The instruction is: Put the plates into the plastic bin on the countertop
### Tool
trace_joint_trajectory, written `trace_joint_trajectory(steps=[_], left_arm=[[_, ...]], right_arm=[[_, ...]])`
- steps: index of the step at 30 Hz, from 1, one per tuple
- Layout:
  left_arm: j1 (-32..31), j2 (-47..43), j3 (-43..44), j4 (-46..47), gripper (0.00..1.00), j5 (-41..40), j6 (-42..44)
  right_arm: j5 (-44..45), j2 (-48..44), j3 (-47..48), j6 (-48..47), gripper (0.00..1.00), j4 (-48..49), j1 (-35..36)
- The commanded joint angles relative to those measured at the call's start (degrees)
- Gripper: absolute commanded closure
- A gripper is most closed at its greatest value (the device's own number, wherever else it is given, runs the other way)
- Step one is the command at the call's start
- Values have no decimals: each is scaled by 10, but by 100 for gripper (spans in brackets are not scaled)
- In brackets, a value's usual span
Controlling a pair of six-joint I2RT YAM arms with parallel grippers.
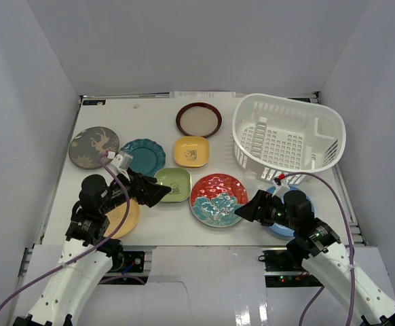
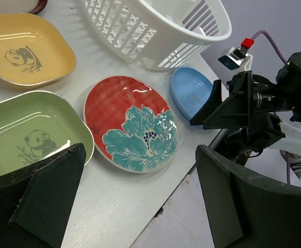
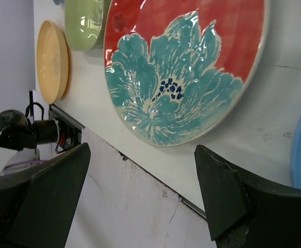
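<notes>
Eight glossy plates lie on the countertop [image 1: 150, 109]: round grey [image 1: 93, 147], scalloped teal [image 1: 142, 157], dark-rimmed [image 1: 199, 119], red floral [image 1: 218, 199], blue [image 2: 189, 93] and yellow [image 1: 126, 219], plus rounded-square yellow [image 1: 191, 151] and green [image 1: 173, 185]. One white lattice bin [image 1: 289, 139] sits empty at the far right corner. The left gripper [image 1: 162, 194] and right gripper [image 1: 241, 212] both gape near the front edge, gripping nothing.

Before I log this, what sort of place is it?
Probably a lab cell staged as a kitchen counter: plain white walls box in a flat white table holding a red flower-painted round plate and a white slotted plastic bin.
</notes>
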Motion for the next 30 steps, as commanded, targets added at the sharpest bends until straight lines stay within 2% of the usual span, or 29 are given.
trace_joint_trajectory(steps=[1, 3, 8, 12, 16, 21, 24, 27, 28, 30], left_arm=[[0, 7, 10, -15, 2, -12, 7], [0, 5, 10, -18, 2, -21, 6], [0, -6, 10, -25, 2, -40, 2], [0, -9, 8, -26, 2, -47, -1], [0, -10, 8, -28, 2, -53, -3], [-1, -4, 9, -32, 2, -65, -4], [-1, 1, 12, -39, 2, -83, -7], [-1, 6, 12, -40, 2, -91, -9], [-1, 7, 12, -42, 2, -94, -10], [0, 12, 12, -43, 2, -102, -12]], right_arm=[[76, 9, -14, 70, 12, 27, 14], [88, 32, -32, 91, 12, 56, 30], [196, 70, -43, 134, 19, 86, 85], [205, 102, -79, 171, 22, 129, 105], [204, 158, -133, 215, 30, 268, 116], [264, 186, -144, 248, 38, 301, 117], [275, 186, -197, 278, 47, 344, 117], [284, 193, -233, 298, 62, 376, 116], [288, 194, -238, 299, 70, 379, 116], [294, 188, -246, 302, 80, 365, 117]])
